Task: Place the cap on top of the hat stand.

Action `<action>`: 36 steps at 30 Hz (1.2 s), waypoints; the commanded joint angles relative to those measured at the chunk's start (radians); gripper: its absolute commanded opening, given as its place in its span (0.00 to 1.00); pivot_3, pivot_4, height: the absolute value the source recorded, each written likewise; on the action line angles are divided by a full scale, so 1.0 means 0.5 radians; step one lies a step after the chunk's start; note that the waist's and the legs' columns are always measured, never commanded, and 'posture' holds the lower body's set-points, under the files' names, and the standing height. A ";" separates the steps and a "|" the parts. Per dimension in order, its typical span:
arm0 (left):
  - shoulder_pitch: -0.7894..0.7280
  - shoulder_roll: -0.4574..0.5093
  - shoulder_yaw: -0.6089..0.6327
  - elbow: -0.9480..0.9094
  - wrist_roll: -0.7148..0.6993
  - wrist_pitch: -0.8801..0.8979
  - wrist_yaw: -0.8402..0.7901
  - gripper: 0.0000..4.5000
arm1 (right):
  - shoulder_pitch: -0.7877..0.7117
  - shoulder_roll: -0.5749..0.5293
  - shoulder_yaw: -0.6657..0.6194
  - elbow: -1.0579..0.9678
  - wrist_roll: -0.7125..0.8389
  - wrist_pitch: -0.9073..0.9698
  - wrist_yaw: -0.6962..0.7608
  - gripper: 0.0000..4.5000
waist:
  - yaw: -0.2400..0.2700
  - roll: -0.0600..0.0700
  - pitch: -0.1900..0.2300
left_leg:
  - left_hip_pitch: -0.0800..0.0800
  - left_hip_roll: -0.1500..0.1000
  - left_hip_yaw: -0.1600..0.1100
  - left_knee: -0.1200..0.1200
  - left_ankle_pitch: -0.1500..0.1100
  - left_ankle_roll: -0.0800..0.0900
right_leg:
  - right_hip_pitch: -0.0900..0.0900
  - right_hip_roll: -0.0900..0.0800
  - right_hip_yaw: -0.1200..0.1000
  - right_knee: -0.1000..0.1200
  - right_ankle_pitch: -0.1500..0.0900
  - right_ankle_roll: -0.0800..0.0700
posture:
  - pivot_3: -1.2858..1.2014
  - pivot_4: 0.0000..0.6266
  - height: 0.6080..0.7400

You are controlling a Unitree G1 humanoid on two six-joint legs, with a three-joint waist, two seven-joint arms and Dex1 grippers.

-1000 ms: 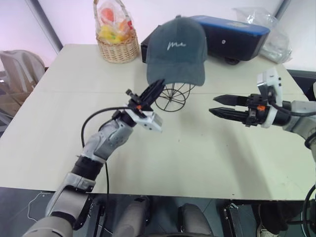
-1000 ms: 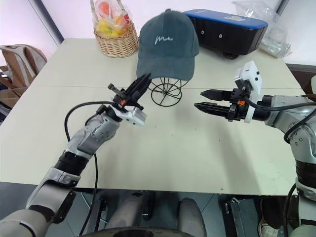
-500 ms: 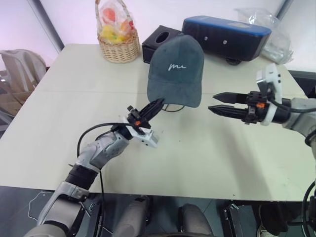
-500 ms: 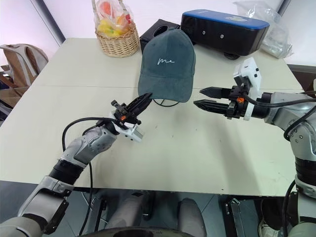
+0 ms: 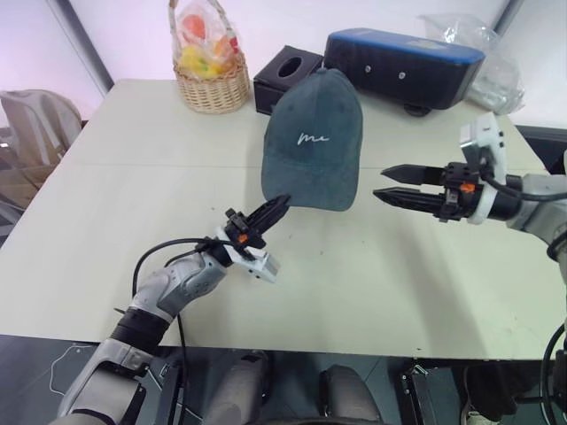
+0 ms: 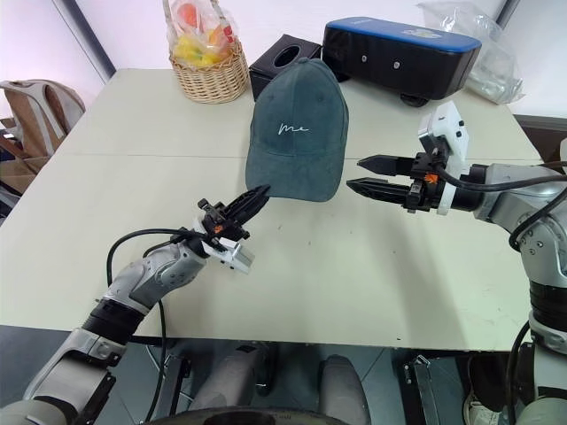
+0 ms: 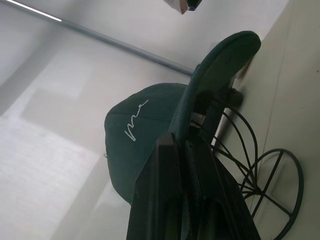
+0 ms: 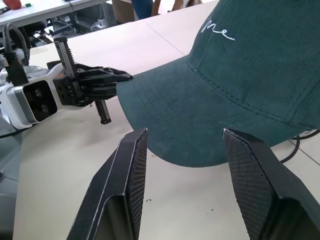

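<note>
You are looking at a pale beige table (image 5: 106,248) w/ a white wall behind it. At the far edge a wicker basket (image 5: 211,84) w/ fruit is standing, next to it a black tissue box (image 5: 288,75), then a dark blue device (image 5: 403,66) and a clear plastic bag (image 5: 469,53).

The teal cap (image 5: 313,142) is sitting in the middle of the table, over the hat stand (image 7: 260,175); in the left wrist view the black wire hoops are showing under the cap.

Your left gripper (image 5: 270,210) is pinching the edge of the cap brim, fingers pressed together on the fabric. The right wrist view is showing the same grip from the other side.

Your right gripper (image 5: 390,183) is hovering just beside the cap on the robot's right, not touching it. Its fingers (image 8: 127,175) are spread apart and holding nothing, pointing toward the cap.
</note>
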 commanded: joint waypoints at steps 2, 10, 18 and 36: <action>0.026 -0.007 -0.028 -0.021 0.036 -0.001 0.008 0.02 | -0.057 -0.019 -0.027 -0.023 0.005 -0.030 0.019 0.54 | -0.001 0.000 0.000 | 0.000 0.000 0.000 0.000 0.000 0.000 | 0.000 0.000 0.000 0.000 0.000 0.000 | 0.52 0.24 1.00; 0.034 -0.014 -0.008 0.006 -0.030 0.009 -0.047 0.32 | -0.053 -0.017 -0.028 -0.018 -0.006 -0.042 0.031 0.54 | 0.000 0.000 0.000 | 0.000 0.000 0.000 0.000 0.000 0.000 | 0.000 0.000 0.000 0.000 0.000 0.000 | 0.52 0.24 1.00; 0.026 0.000 -0.019 0.009 -0.026 -0.022 -0.105 0.99 | -0.046 -0.017 -0.033 -0.016 -0.006 -0.051 0.032 0.54 | 0.000 0.000 0.000 | 0.000 0.000 0.000 0.000 0.000 0.000 | 0.000 0.000 0.000 0.000 0.000 0.000 | 0.52 0.24 1.00; 0.495 0.348 0.349 -0.502 -1.051 0.346 -0.795 0.99 | -0.005 -0.048 -0.028 0.038 -0.085 -0.100 0.121 0.54 | -0.018 0.001 -0.001 | 0.000 0.001 -0.001 -0.001 0.000 0.000 | -0.008 -0.001 0.003 0.000 0.000 0.000 | 0.52 0.24 1.00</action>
